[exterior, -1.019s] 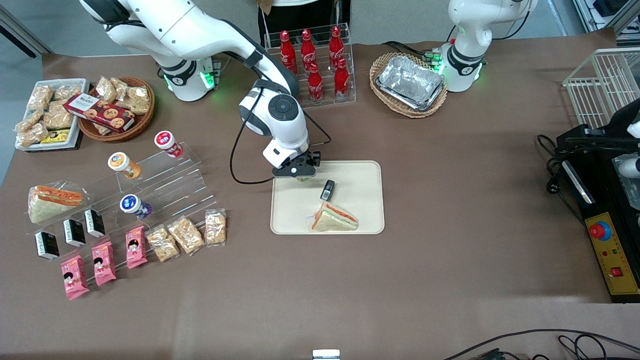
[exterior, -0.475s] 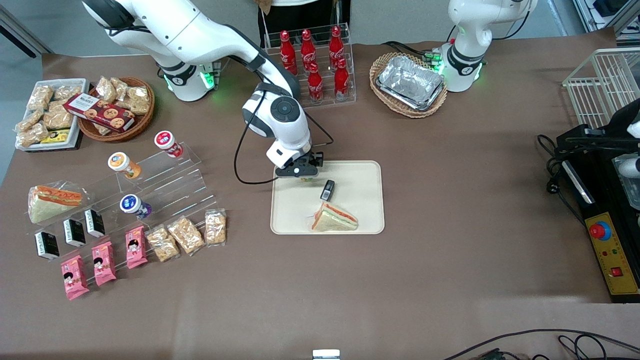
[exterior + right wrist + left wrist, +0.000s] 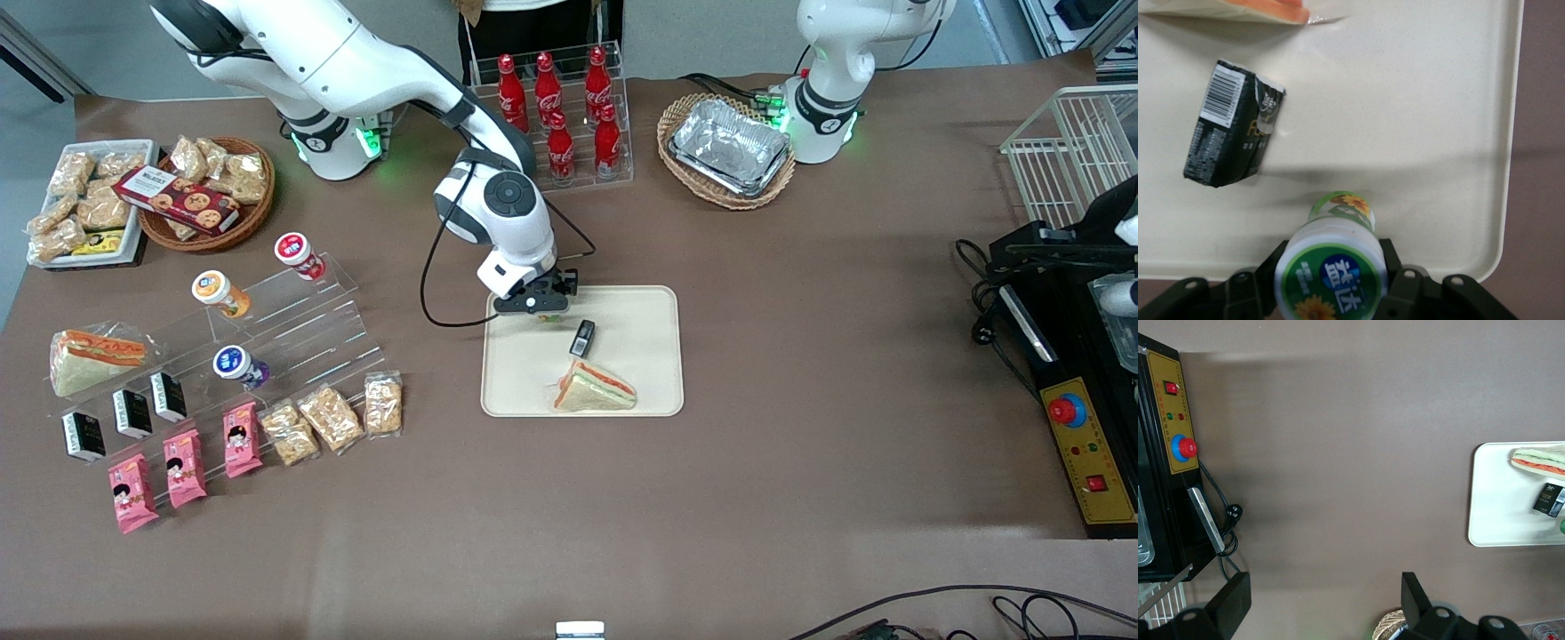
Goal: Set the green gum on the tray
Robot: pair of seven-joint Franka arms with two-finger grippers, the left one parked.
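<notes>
Where the tool [image 3: 1331,283] hovers, one green gum [image 3: 1335,257] meets one tray [image 3: 1418,120].

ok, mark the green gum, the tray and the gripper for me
green gum [image 3: 1330,277], right wrist view, on its round green lid.
tray [image 3: 640,311], front view, on a bare patch of its floor.
gripper [image 3: 539,308], front view, midway between the fingertips, over the tray.
</notes>
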